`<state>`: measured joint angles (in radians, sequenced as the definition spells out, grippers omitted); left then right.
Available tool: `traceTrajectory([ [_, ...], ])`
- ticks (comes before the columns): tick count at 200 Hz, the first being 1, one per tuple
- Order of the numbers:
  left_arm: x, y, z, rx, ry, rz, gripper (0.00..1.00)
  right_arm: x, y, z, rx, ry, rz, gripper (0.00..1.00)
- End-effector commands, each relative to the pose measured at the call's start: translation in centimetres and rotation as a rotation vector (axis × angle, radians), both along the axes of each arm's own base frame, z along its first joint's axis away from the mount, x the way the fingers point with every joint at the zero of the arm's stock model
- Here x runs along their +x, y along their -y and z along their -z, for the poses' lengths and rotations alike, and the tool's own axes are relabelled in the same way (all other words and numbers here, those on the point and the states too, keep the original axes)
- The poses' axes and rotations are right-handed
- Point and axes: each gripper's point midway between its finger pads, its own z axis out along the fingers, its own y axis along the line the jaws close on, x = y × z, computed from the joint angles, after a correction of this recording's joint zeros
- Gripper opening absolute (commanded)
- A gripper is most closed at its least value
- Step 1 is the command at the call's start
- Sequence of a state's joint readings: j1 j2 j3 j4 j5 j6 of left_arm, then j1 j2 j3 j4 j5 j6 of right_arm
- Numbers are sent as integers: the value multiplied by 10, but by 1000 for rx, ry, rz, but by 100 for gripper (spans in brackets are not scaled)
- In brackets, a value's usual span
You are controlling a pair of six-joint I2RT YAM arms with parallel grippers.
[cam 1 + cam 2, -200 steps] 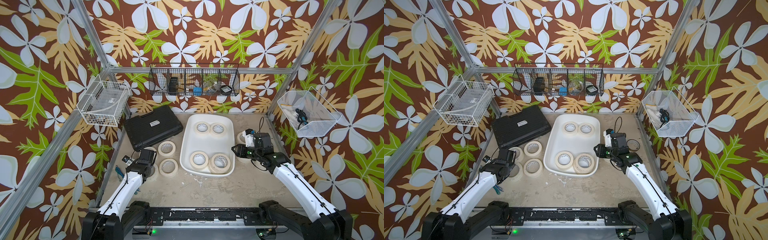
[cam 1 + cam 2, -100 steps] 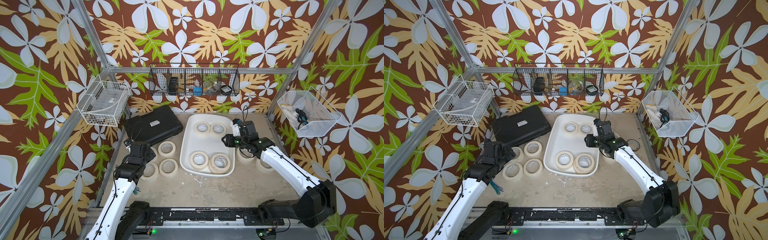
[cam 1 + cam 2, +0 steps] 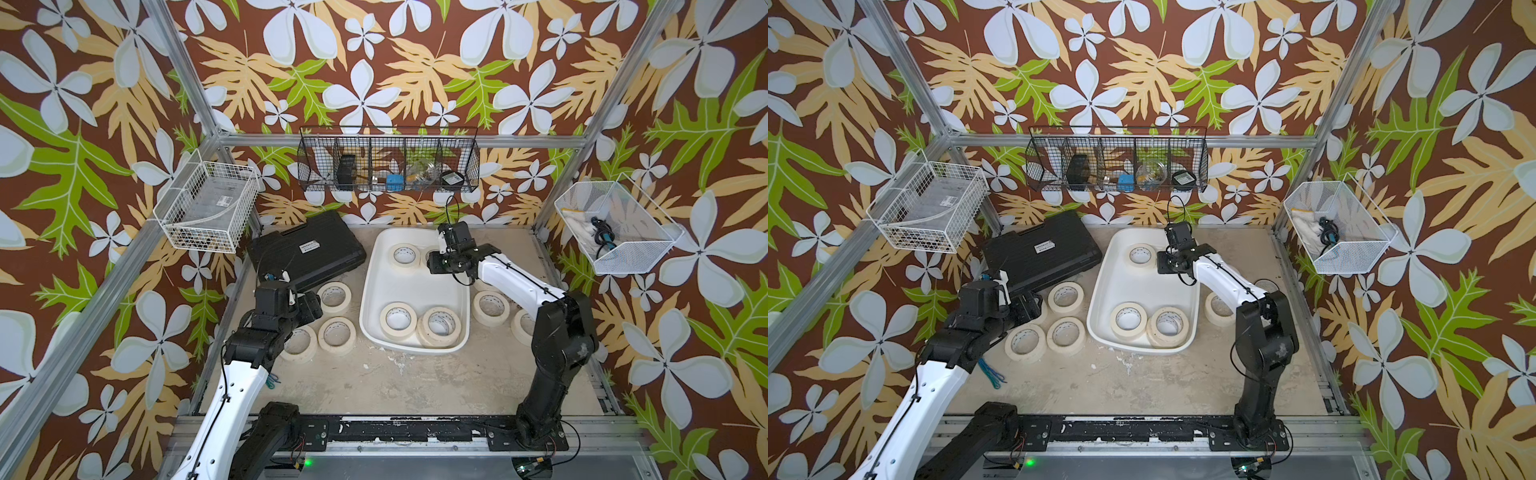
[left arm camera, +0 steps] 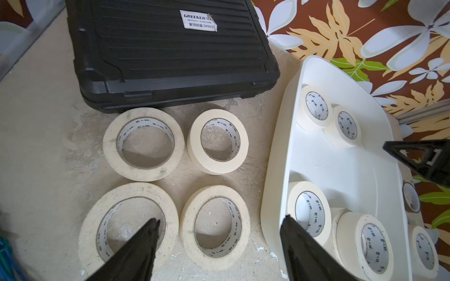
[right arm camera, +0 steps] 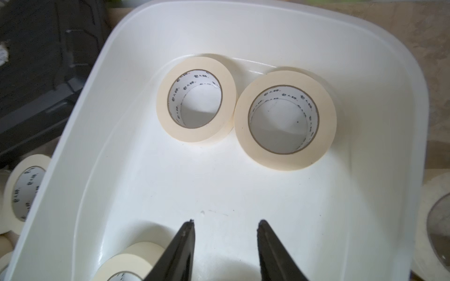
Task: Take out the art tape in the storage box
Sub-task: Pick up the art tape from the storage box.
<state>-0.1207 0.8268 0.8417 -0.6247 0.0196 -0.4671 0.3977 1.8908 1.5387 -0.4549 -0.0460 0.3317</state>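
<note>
The storage box point(image 3: 411, 286) is a white tub in the middle of the table. Two art tape rolls point(image 5: 196, 98) lie flat at its far end and three more point(image 3: 398, 319) at its near end, two of them stacked. Several other rolls point(image 4: 143, 144) lie on the table left of the box, and more point(image 3: 491, 306) lie to its right. My left gripper point(image 4: 220, 218) hangs open above the left group, holding nothing. Over the far half of the box, my right gripper point(image 5: 226, 221) is open and empty, its tips short of the two far rolls. In a top view it hides part of one far roll.
A black ribbed case point(image 3: 307, 249) lies at the back left, close to the box and the left rolls. A black wire basket point(image 3: 388, 160) and two white mesh baskets point(image 3: 205, 208) hang on the walls. Blue cord point(image 3: 990, 372) lies by the left arm.
My right arm swung from the table right of the box to above its far end. My left gripper lifted off a roll by the case, opened wider and turned toward the box.
</note>
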Motion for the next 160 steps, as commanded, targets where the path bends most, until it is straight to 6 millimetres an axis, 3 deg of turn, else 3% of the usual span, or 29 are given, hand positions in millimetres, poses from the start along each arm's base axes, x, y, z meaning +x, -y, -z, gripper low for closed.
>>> traceTrajectory([
  [1,3,10,-7,-18,26,63,82,11,2,10,-75,2,-32,46],
  [87,2,22,2,-53,12,118,82,47,3,45,-156,-28,-64,46],
  [160,3,25,5,-63,7,134,82,56,-7,70,-154,-61,-101,48],
])
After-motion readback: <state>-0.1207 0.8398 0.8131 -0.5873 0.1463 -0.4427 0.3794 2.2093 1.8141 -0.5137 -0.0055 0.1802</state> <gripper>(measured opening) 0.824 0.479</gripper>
